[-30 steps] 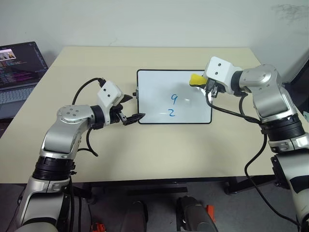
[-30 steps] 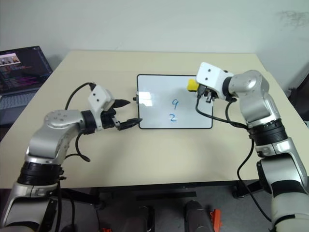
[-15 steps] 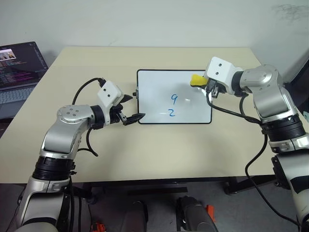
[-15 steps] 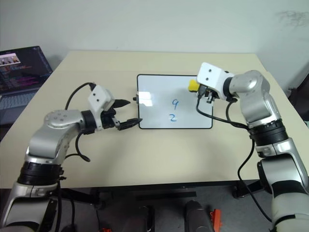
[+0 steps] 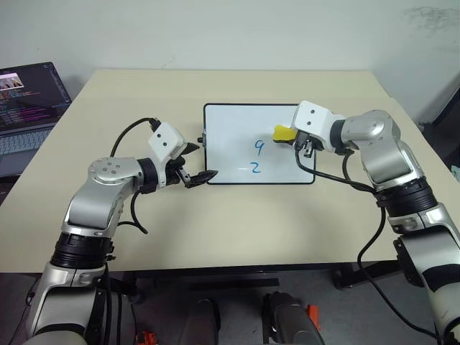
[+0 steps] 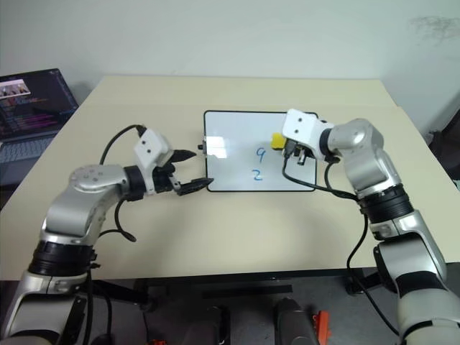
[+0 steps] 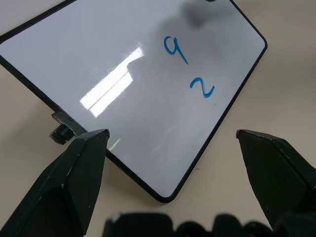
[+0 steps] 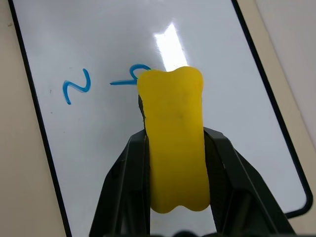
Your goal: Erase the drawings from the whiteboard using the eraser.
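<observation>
Eraser (image 6: 277, 139) beside whiteboard's (image 6: 230, 169) "9" (image 6: 261, 154)

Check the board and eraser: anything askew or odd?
Nothing stands out. The board lies flat and square on the table, with the 9 and 2 unerased. The eraser sits straight in the right tool, beside the 9.

in the right wrist view the eraser (image 8: 176, 143) covers a small part of the "9" (image 8: 140, 70); a blue curl and a short stroke stick out from behind it. the far corner of the whiteboard (image 8: 98, 148) runs off that picture's edge. whether the eraser touches the board can't be told. in the left wrist view one corner of the board is cut off, and a dark smudge (image 7: 197, 12) near that edge is too blurred to identify. the laptop (image 5: 25, 108) is cropped at the head view's left side, its screen text too small to read.
</observation>
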